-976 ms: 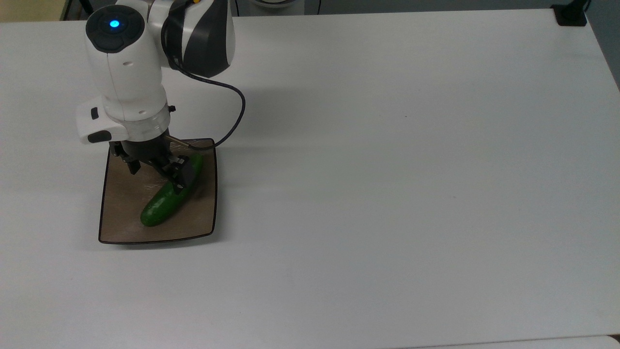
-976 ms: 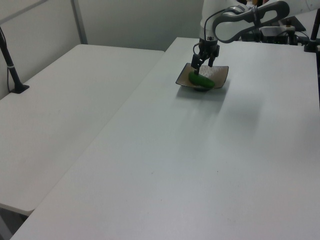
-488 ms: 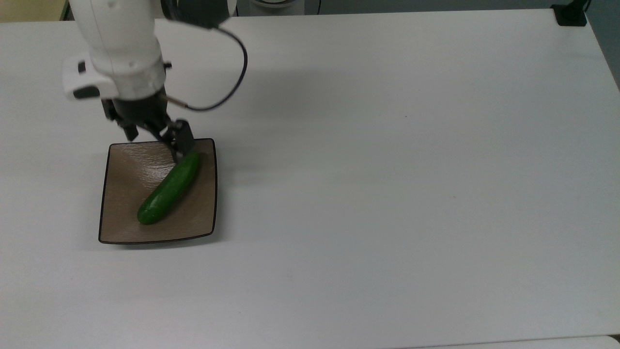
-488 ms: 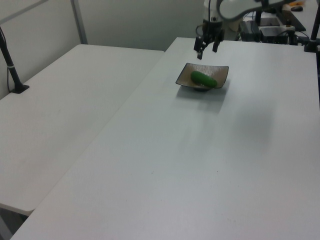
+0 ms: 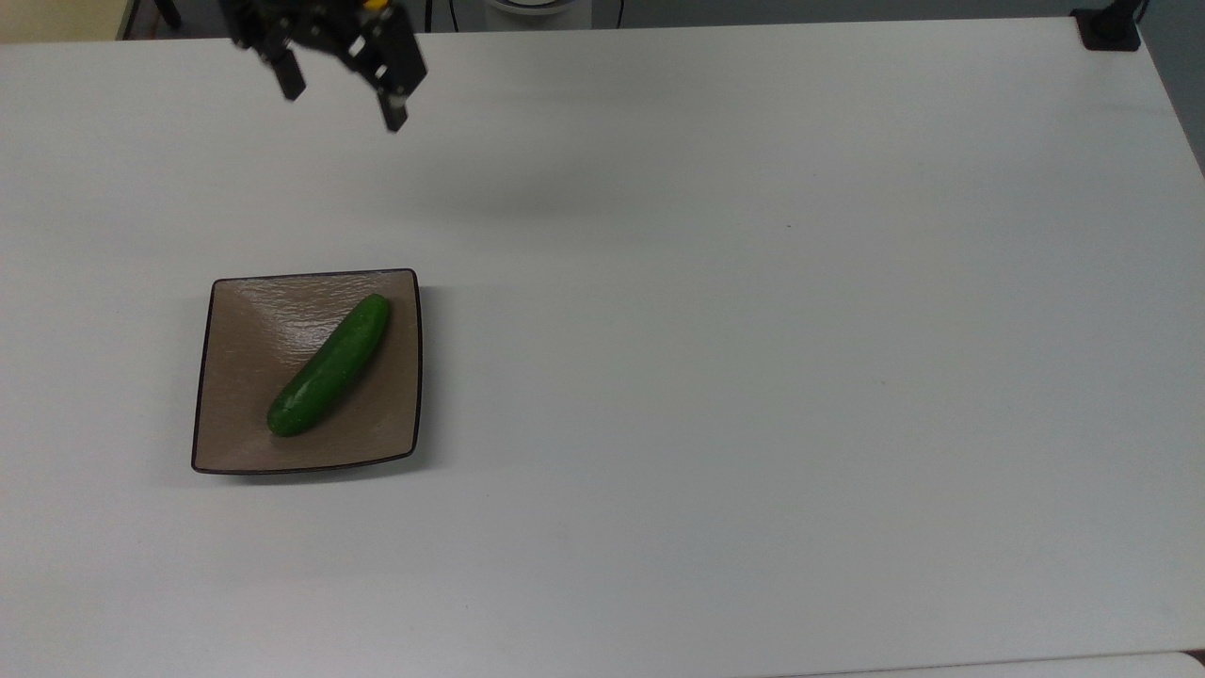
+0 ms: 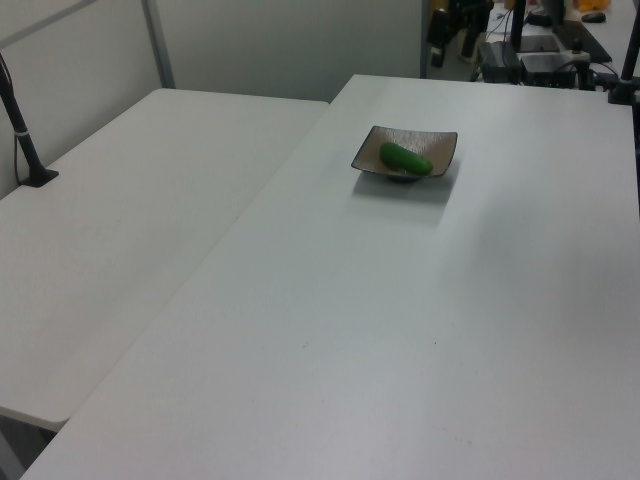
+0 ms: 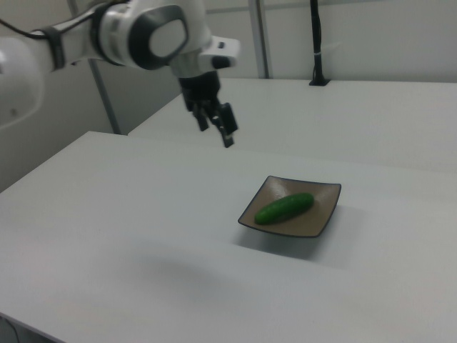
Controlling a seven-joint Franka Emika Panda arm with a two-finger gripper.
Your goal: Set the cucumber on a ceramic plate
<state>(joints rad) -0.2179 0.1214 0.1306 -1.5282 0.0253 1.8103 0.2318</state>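
- The cucumber (image 5: 329, 365) has a smooth, slightly shiny dark green skin that catches a soft highlight along its upper side.
- The plate (image 5: 245, 320) looks ceramic, with a glossy brown-taupe glaze; pale reflections show faint ripples in the finish, and a thin dark rim runs round the edge.
- The table (image 5: 753, 377) has a flat, matt white top, smooth and uniform, with only dull, diffuse shadows on it.
- The gripper (image 5: 344, 94) is black and looks like hard plastic or painted metal, with a matt finish.
- The arm (image 7: 136, 32) has smooth, glossy white shells with dark grey, satin-looking joint sections.
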